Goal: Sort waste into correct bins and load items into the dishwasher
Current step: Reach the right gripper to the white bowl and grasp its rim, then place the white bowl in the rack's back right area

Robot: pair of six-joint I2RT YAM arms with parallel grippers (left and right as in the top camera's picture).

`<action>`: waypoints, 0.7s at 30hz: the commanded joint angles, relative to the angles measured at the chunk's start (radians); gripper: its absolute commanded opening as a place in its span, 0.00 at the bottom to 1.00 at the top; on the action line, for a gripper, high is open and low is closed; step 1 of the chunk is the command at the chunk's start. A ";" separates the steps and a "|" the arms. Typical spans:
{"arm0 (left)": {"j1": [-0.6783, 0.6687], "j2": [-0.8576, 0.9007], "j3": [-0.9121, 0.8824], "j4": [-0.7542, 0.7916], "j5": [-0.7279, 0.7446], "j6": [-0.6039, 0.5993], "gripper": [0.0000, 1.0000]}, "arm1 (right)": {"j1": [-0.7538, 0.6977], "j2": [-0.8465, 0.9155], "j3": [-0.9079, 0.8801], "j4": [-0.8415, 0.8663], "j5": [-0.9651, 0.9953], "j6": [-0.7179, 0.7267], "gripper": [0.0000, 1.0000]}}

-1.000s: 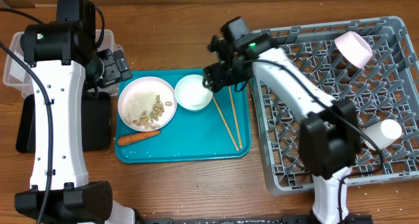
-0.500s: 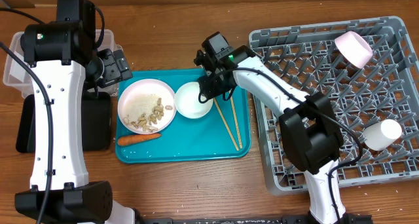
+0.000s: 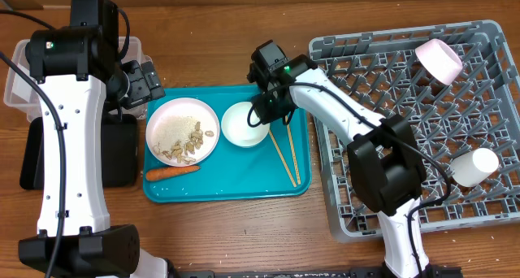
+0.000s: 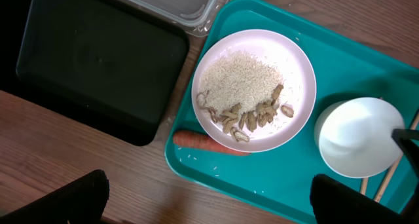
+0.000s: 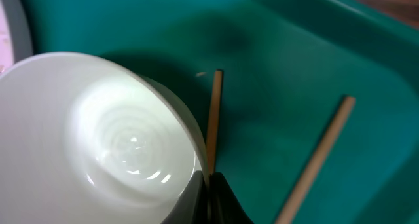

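Observation:
My right gripper is shut on the right rim of a small white bowl on the teal tray. In the right wrist view its dark fingers pinch the rim of the bowl, right beside a wooden chopstick; the other chopstick lies apart. A white plate carries rice and beige scraps, with a carrot below it. My left gripper hangs open above the tray's left edge, holding nothing.
The grey dish rack stands at the right with a pale-pink bowl and a white cup in it. The clear tub and the black tray sit left of the teal tray.
My right gripper moved down to the white bowl and shut on its rim; the bowl has shifted slightly toward the front. The left arm has not moved.

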 commanded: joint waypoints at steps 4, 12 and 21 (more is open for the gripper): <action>0.000 0.008 0.008 0.006 -0.003 0.002 1.00 | -0.097 -0.195 0.163 -0.057 0.306 0.010 0.04; 0.000 0.008 0.008 0.027 -0.002 0.002 1.00 | -0.236 -0.310 0.166 -0.157 1.070 0.364 0.04; 0.000 0.008 0.008 0.040 0.003 0.001 1.00 | -0.311 -0.303 -0.063 -0.288 1.329 0.795 0.04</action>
